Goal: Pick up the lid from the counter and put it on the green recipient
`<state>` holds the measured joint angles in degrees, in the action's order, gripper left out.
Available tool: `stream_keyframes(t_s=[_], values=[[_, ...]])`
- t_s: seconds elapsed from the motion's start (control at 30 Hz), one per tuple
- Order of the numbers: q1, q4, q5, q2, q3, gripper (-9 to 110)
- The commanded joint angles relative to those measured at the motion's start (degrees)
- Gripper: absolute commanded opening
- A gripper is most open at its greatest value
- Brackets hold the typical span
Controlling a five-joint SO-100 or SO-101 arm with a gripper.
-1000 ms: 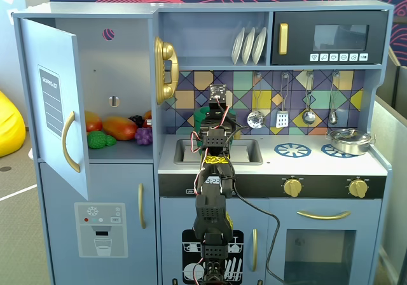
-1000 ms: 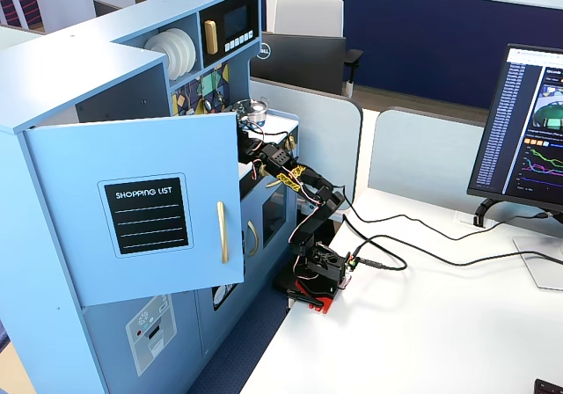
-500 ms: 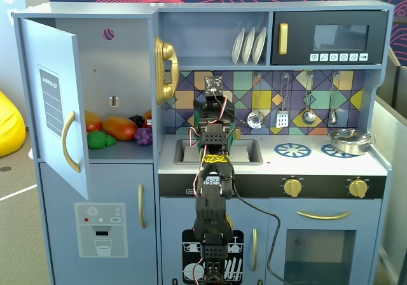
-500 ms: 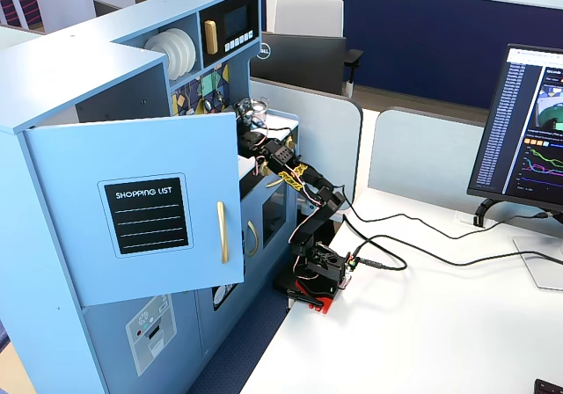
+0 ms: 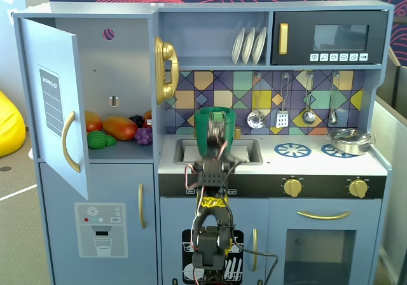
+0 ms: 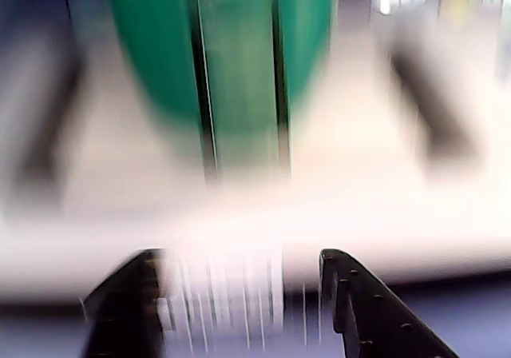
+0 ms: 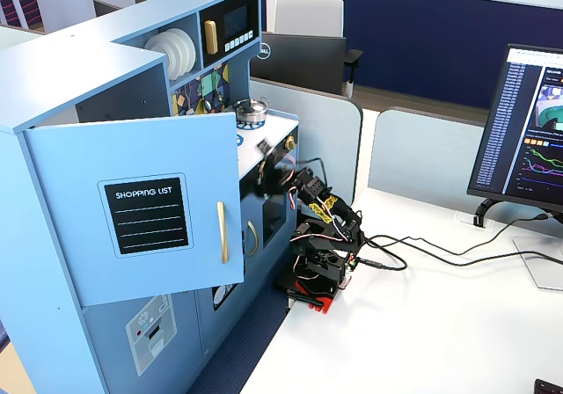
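The green recipient (image 5: 205, 135) stands at the sink on the white counter (image 5: 311, 164). A flat green disc with a lighter strap, which looks like the lid (image 5: 215, 112), sits on its top. In the wrist view the recipient (image 6: 152, 46) fills the upper middle, blurred, with its ribbed strap facing me and its top cut off. My gripper (image 6: 239, 274) is open and empty, a little in front of the recipient and over the counter's front edge. It also shows in front of the recipient (image 5: 216, 139) and blurred in a fixed view (image 7: 264, 145).
A steel pot (image 5: 348, 140) stands on the right burner ring, also seen in a fixed view (image 7: 251, 108). The sink (image 5: 248, 150) lies under the recipient. The cupboard door (image 5: 54, 100) stands open at the left, with toy food (image 5: 117, 128) inside.
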<state>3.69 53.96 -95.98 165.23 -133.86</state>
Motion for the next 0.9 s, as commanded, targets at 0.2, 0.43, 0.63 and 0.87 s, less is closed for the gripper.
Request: stream_keyframes(t_s=[0.2,0.43,0.63,0.87], values=[[-2.99,8.88,9.58,11.43,-34.37,0],[-5.01,23.99,14.50,16.79,-37.79,1],[-5.80,33.05,12.13,16.79,-37.88,1],[-5.54,33.84,8.17,16.88,-37.88,2]])
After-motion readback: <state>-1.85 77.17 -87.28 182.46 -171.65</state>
